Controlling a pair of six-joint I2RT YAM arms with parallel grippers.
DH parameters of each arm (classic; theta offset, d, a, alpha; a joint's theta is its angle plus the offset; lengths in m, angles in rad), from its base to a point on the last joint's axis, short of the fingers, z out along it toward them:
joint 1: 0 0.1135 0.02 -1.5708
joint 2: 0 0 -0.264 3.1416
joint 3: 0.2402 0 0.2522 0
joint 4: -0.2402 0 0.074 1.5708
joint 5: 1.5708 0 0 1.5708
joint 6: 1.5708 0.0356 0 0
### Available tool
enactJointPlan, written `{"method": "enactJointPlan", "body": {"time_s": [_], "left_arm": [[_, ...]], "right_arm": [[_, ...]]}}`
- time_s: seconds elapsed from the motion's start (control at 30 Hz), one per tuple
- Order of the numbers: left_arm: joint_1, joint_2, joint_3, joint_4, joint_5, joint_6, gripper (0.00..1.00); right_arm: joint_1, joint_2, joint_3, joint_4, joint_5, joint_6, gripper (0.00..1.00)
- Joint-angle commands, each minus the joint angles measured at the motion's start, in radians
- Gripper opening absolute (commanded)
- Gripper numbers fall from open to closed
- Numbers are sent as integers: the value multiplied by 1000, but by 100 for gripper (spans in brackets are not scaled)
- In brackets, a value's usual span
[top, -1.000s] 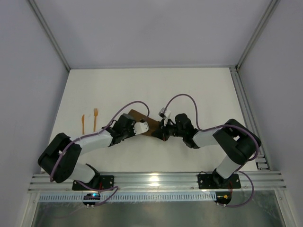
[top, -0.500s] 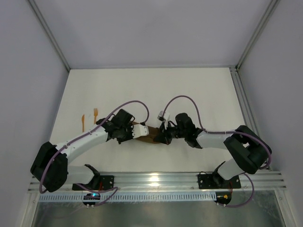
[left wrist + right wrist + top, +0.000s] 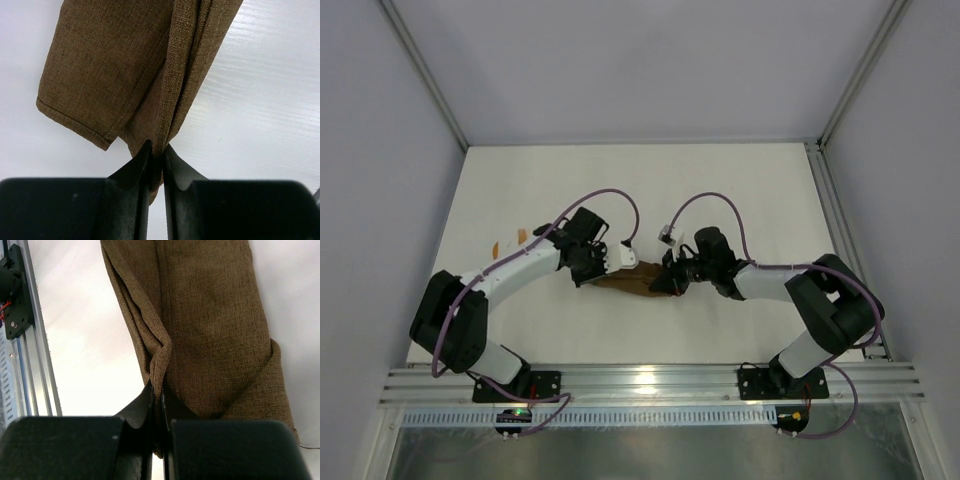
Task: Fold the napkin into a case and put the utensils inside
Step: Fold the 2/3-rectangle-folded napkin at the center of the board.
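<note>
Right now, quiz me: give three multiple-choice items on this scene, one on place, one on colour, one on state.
1. The utensils lie:
A) left of the napkin
B) inside it
C) right of it

2. The napkin is:
A) white
B) brown
C) blue

3. The right pincer is:
A) wide open
B) gripping a fork
C) shut on the napkin's edge

1 A: orange pieces show well left of the cloth.
2 B: both wrist views show brown weave.
3 C: its jaws pinch the layered hem.
</note>
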Motion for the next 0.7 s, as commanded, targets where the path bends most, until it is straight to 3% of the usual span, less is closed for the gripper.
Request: {"method": "enactJointPlan", "body": {"time_s": [0.0, 0.1, 0.37, 0.4, 0.53, 0.67], "left_arm": [[10, 10, 43, -55, -20, 57, 16], [10, 42, 0, -19, -97, 62, 18], [8, -31, -190, 194, -122, 31, 21], [8, -62, -210, 202, -137, 30, 20], [8, -183, -253, 220, -111, 24, 0], [8, -226, -255, 136, -59, 21, 0]], "right_arm": [[-6, 0, -4, 11, -48, 14, 3], [-6, -1, -2, 14, -51, 21, 3], [-6, 7, -1, 10, -49, 18, 3], [-6, 5, 1, 2, -48, 16, 3], [-6, 2, 4, -42, -40, -15, 3], [-3, 7, -5, -66, -53, -27, 3]]}}
